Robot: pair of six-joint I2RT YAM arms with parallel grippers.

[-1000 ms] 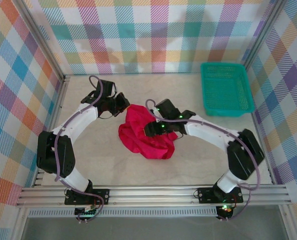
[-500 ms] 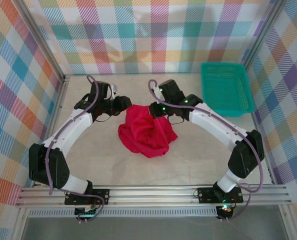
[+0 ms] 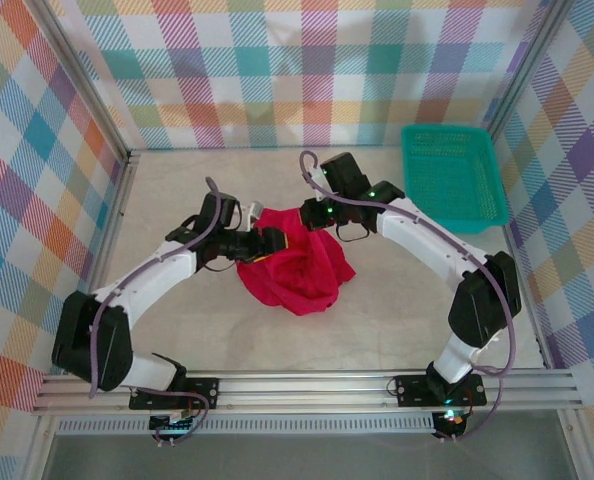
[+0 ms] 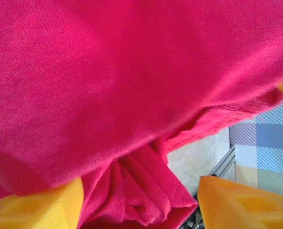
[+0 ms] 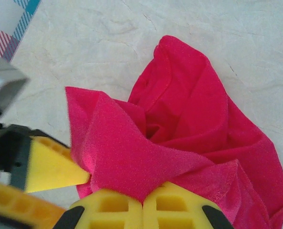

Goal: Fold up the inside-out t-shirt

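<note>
While my right fingers (image 5: 114,206) clench a fold of the inside-out t-shirt (image 3: 302,265) to hold it up, my left fingers (image 4: 241,200) gape around another bunch, readying a spread.

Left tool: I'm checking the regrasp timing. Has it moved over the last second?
Yes. The left tool has shifted away from the back wall and rightward, into the t-shirt.

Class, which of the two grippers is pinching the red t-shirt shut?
The right gripper: its yellow fingers meet on the t-shirt; the left gripper's stand apart.
</note>
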